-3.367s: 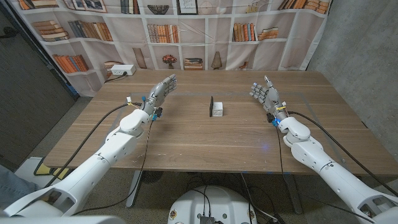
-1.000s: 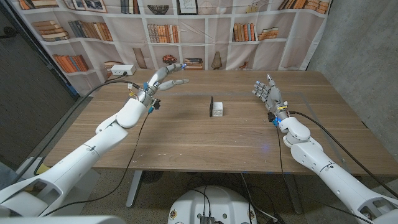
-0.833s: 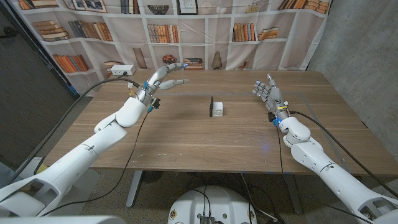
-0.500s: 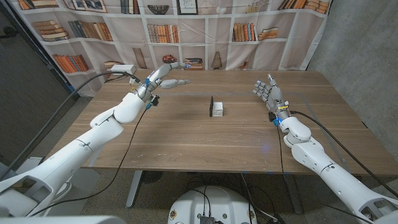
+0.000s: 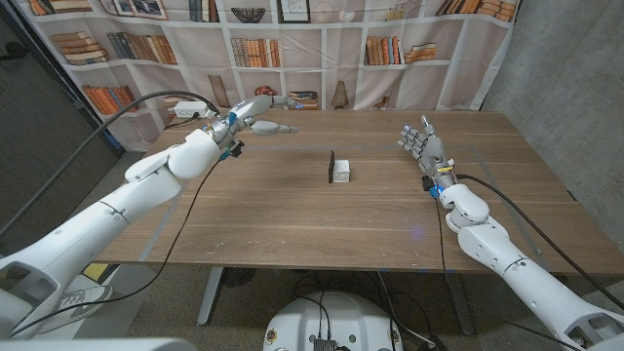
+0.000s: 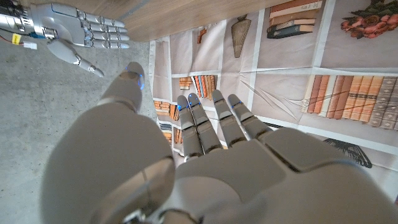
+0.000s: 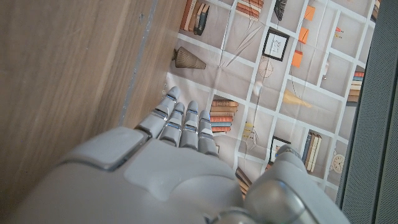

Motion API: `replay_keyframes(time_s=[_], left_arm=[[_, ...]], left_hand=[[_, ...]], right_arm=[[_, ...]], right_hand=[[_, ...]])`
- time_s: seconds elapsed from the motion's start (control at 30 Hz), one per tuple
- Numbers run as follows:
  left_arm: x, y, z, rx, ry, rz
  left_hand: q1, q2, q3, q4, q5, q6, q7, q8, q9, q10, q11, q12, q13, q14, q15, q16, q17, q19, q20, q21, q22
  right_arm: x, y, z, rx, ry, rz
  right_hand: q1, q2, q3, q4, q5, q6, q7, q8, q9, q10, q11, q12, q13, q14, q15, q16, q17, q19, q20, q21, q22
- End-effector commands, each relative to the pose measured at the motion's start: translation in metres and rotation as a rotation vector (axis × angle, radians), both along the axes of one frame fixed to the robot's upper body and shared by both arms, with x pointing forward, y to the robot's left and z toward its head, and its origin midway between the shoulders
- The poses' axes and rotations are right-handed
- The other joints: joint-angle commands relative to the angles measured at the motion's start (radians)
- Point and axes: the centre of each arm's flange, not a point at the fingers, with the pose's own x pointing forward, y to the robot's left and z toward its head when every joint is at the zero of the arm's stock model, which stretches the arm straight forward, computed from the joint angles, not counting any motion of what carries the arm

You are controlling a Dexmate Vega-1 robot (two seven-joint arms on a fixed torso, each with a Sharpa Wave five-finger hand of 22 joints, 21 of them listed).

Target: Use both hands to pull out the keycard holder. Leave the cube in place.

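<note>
Wooden table (image 5: pixel 322 219): left hand (image 5: pixel 255 112) at far left, above the surface, fingers spread and reaching right, holding nothing. At table centre, white cube (image 5: pixel 342 172) with dark keycard holder (image 5: pixel 331 166) touching its left side, standing on edge, long axis running near to far; which end it points with, cannot tell. Right hand (image 5: pixel 421 146) at far right, well apart from cube, palm upright, fingers apart and pointing level, away and to the left, holding nothing.
</note>
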Motion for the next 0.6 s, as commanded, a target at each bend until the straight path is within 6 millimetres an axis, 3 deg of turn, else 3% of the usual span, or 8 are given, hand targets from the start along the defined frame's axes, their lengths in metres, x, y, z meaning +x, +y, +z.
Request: replay_keyframes(time_s=[0.03, 0.37, 0.6], left_arm=[[-0.005, -0.007, 0.022, 0.214, -0.018, 0.086], [-0.003, -0.029, 0.033, 0.347, -0.015, 0.099], [-0.008, -0.048, 0.053, 0.465, -0.018, 0.119]], left_hand=[[0.005, 0.012, 0.006, 0.003, 0.002, 0.012, 0.001, 0.002, 0.003, 0.012, -0.002, -0.004, 0.003, 0.014, -0.078, 0.005, 0.004, 0.009, -0.014, -0.002, 0.001], [0.019, 0.017, 0.012, 0.001, 0.001, 0.015, -0.003, -0.001, 0.002, 0.014, -0.002, -0.010, 0.003, 0.014, -0.084, 0.000, 0.003, 0.010, -0.017, -0.007, 0.001], [0.024, 0.018, 0.013, 0.001, 0.000, 0.018, -0.005, -0.002, 0.002, 0.017, -0.007, -0.013, 0.004, 0.010, -0.086, -0.004, 0.003, 0.007, -0.021, -0.012, 0.001]], right_arm=[[-0.008, -0.005, 0.001, 0.018, -0.031, -0.027], [-0.006, -0.015, -0.003, 0.031, -0.014, -0.038], [-0.002, -0.029, -0.003, 0.055, -0.006, -0.053]], right_hand=[[0.012, -0.002, -0.001, -0.004, 0.001, 0.000, 0.009, 0.003, 0.003, 0.006, -0.004, -0.001, 0.004, 0.012, 0.000, 0.003, 0.002, 0.007, -0.002, 0.001, 0.004], [0.015, 0.000, -0.001, -0.005, 0.001, -0.001, 0.012, 0.002, 0.003, 0.005, -0.002, -0.003, 0.004, 0.013, 0.005, 0.002, 0.002, 0.007, -0.003, 0.000, 0.004], [0.017, 0.001, 0.000, -0.006, 0.001, -0.002, 0.013, 0.001, 0.003, 0.006, -0.001, -0.003, 0.004, 0.014, 0.005, 0.001, 0.002, 0.007, -0.003, -0.001, 0.004]])
